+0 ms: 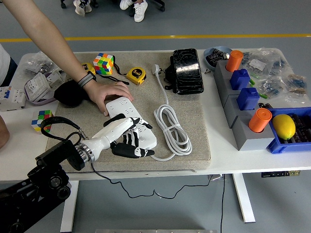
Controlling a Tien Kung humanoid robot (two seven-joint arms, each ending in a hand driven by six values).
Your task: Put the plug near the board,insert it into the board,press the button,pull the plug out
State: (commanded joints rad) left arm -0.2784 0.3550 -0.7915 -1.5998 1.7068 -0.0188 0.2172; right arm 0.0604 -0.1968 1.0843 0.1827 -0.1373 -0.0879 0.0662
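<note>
A white power strip (120,104) lies slanted on the grey mat (197,131), its white cord coiled (171,127) to the right. My left hand (136,141) lies over the strip's near end with its fingers spread, the fingertips (146,153) reaching past the strip's near corner. The black plug shows past the far side of my hand; its thin black cable (116,183) drops over the table's front edge. A person's hand (109,92) presses down on the strip's far end. My right arm does not show.
Behind the strip are a Rubik's cube (103,63), a yellow tape measure (136,75) and a black case (186,70). A second cube (43,120) sits left of the mat. Grey blocks with orange and blue pieces (243,97) and a blue bin with a lemon (284,126) stand right.
</note>
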